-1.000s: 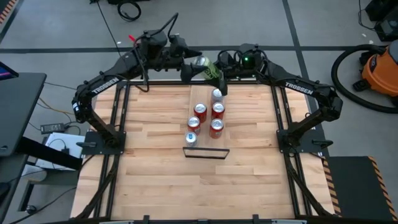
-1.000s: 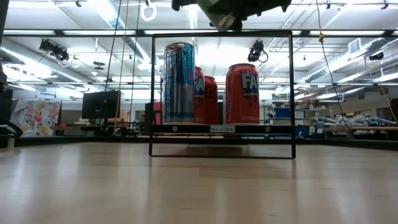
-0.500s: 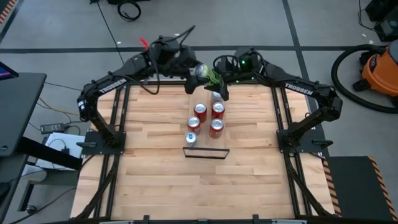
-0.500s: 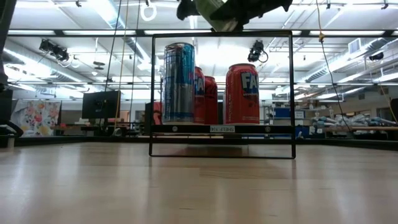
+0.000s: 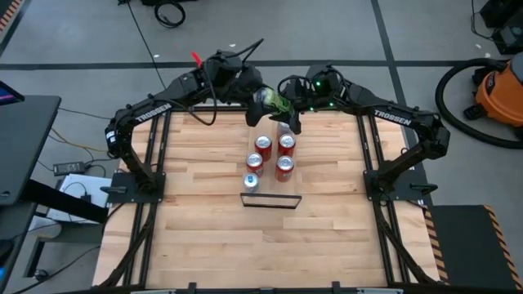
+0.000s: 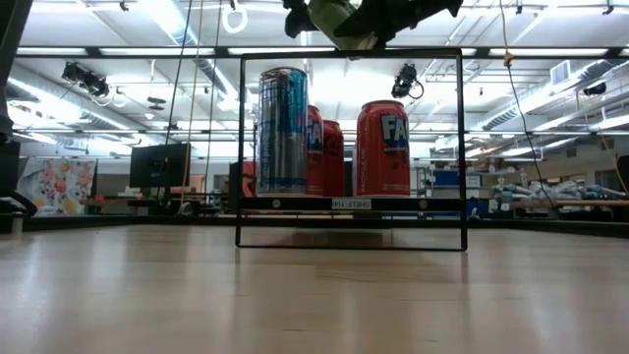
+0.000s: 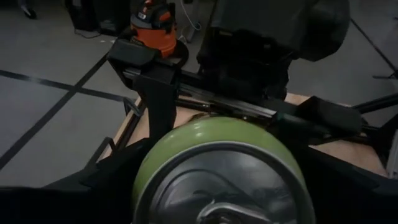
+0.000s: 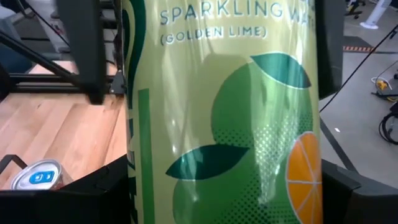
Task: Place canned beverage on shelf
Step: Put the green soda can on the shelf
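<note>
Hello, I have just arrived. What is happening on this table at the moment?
Both arms meet above the far end of the shelf. The right gripper is shut on a green lime sparkling water can. The left gripper sits around that same can's end, fingers spread wide; whether it grips is unclear. Six cans already stand on the shelf: a blue-and-silver can nearest the front, red cans behind, and a silver-topped one at the back.

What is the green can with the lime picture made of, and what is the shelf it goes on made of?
The green lime sparkling-water can looks like thin metal, probably aluminium: its printed side is glossy with reflections, and its silvery end is bare metal. The narrow light-wood shelf board looks like pale, matte wood with a visible grain, and its thin black rail looks like painted wire.
</note>
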Controlling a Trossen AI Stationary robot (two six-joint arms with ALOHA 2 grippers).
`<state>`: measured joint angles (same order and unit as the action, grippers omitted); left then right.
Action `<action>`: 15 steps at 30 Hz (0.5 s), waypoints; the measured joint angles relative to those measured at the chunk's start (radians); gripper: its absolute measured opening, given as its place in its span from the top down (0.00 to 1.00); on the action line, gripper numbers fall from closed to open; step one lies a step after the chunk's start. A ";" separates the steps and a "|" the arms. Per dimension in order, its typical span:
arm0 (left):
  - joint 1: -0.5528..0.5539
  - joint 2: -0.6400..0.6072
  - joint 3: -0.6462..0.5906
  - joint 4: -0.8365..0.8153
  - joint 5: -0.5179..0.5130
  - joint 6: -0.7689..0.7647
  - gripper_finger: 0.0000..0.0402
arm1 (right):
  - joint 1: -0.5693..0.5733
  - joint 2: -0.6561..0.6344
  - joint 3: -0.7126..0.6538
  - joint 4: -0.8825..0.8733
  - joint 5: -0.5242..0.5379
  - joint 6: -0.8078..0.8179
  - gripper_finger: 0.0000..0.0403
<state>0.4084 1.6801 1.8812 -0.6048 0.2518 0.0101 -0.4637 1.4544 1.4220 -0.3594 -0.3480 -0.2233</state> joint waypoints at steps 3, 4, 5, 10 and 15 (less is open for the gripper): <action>-0.002 0.003 0.000 -0.011 -0.005 0.020 0.16 | 0.000 0.000 0.000 -0.007 -0.005 -0.003 0.21; -0.002 0.003 0.000 -0.013 -0.005 0.025 0.19 | 0.000 0.000 0.000 -0.008 -0.004 -0.006 0.21; -0.002 0.003 0.000 -0.015 -0.005 0.026 0.21 | 0.000 0.000 0.000 -0.007 -0.004 -0.008 0.21; 0.007 0.002 0.000 -0.018 0.003 0.033 0.26 | 0.000 0.000 0.000 -0.002 0.003 -0.009 0.21; 0.029 0.003 0.000 -0.054 0.004 0.033 0.24 | 0.000 0.000 0.000 0.012 0.010 -0.004 0.14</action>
<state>0.4372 1.6829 1.8813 -0.6592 0.2556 0.0435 -0.4637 1.4548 1.4220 -0.3478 -0.3375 -0.2276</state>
